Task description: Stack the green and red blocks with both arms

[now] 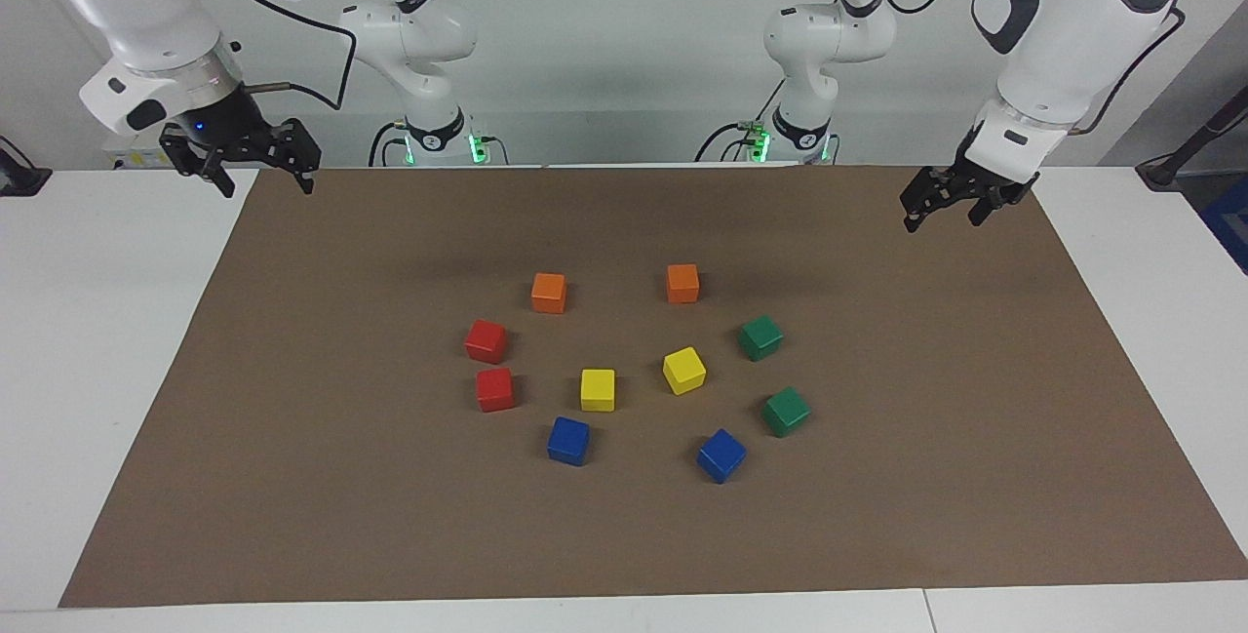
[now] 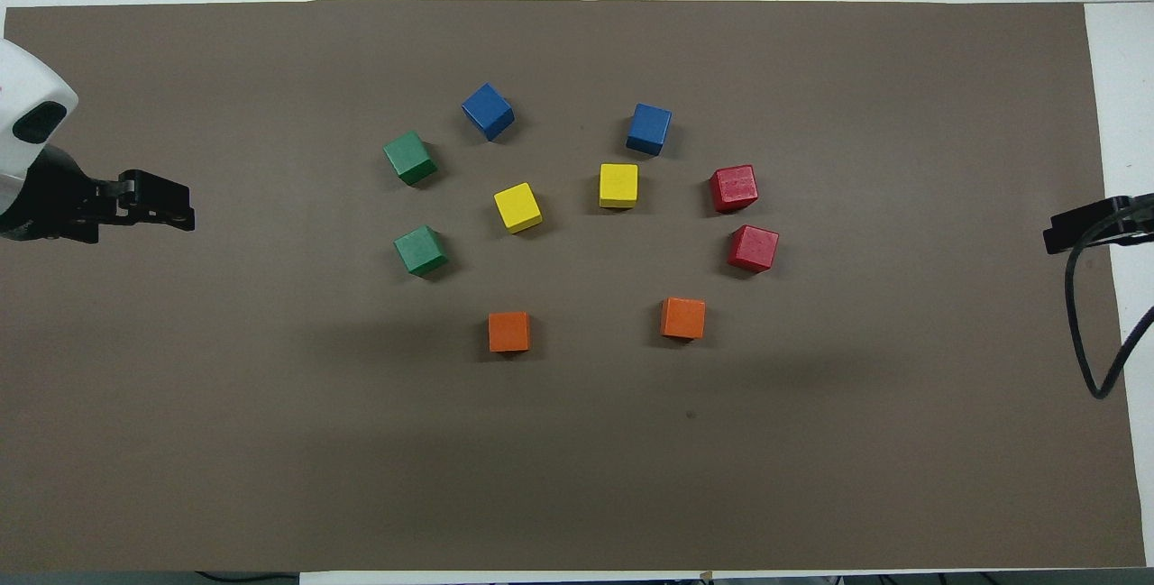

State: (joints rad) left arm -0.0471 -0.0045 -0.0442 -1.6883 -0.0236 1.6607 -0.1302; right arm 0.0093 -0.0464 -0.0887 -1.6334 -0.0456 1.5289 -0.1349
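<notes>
Two green blocks (image 1: 760,336) (image 1: 786,411) lie apart on the brown mat toward the left arm's end, also seen from overhead (image 2: 410,158) (image 2: 421,250). Two red blocks (image 1: 486,340) (image 1: 495,388) lie side by side toward the right arm's end, and overhead (image 2: 734,187) (image 2: 754,248). None of them is stacked. My left gripper (image 1: 941,214) (image 2: 155,211) hangs open and empty over the mat's edge at its own end. My right gripper (image 1: 268,179) (image 2: 1082,229) hangs open and empty over the mat's edge at its end.
Two orange cubes (image 1: 549,293) (image 1: 682,283) lie nearest the robots. Two yellow cubes (image 1: 598,389) (image 1: 684,370) sit in the middle of the ring. Two blue cubes (image 1: 568,440) (image 1: 721,454) lie farthest out. The brown mat (image 1: 926,477) covers the white table.
</notes>
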